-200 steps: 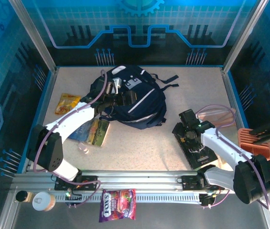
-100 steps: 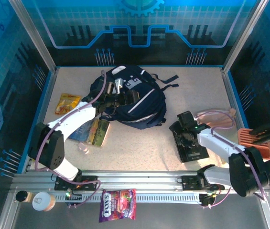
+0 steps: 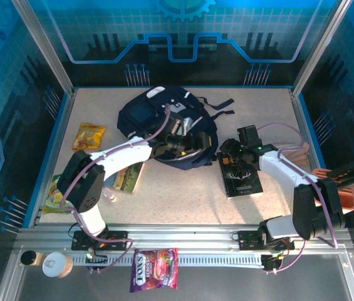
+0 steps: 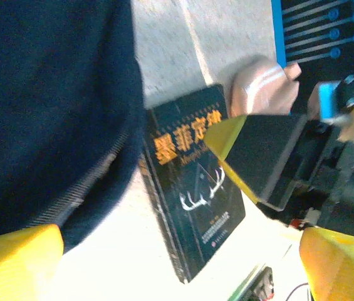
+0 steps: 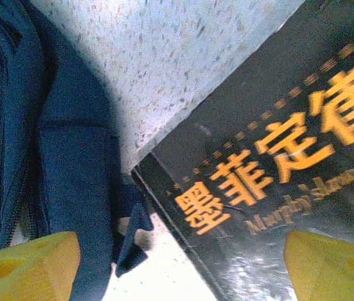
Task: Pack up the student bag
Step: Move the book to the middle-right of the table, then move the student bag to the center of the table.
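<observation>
While the student bag (image 3: 145,116) lies slumped in the middle of the bench (image 3: 264,110), the top external view puts the left claw (image 3: 184,135) at the bag's near side, where the mouth seems to gape. The right claw (image 3: 234,157) sits over the far end of a black book (image 3: 244,183) lying flat just right of the bag. A yellow snack packet (image 3: 89,135) and another book (image 3: 128,179) lie on the left of the bench. I judge the packing unfinished, with the black book the item in hand.

From the left wrist, the left claw (image 4: 177,269) is released, its yellow fingers (image 4: 14,257) spread wide with nothing between them. The bag's navy fabric and zip line (image 4: 51,94) are on the left, the black book (image 4: 195,200) lies just beside the bag's edge, and the right claw (image 4: 258,157) hangs over the book's far end.

From the right wrist, the right claw (image 5: 177,269) is likewise released, fingers (image 5: 333,266) wide apart above the black book (image 5: 277,150). The book's corner lies close to the bag (image 5: 45,125) and a dangling strap end. Whether the fingers touch the cover I cannot tell.

The next move likely calls for a firm pinch on the book's edge, since it lies flat. It also needs a lift and tilt toward the opening, with the left claw keeping the fabric clear.
</observation>
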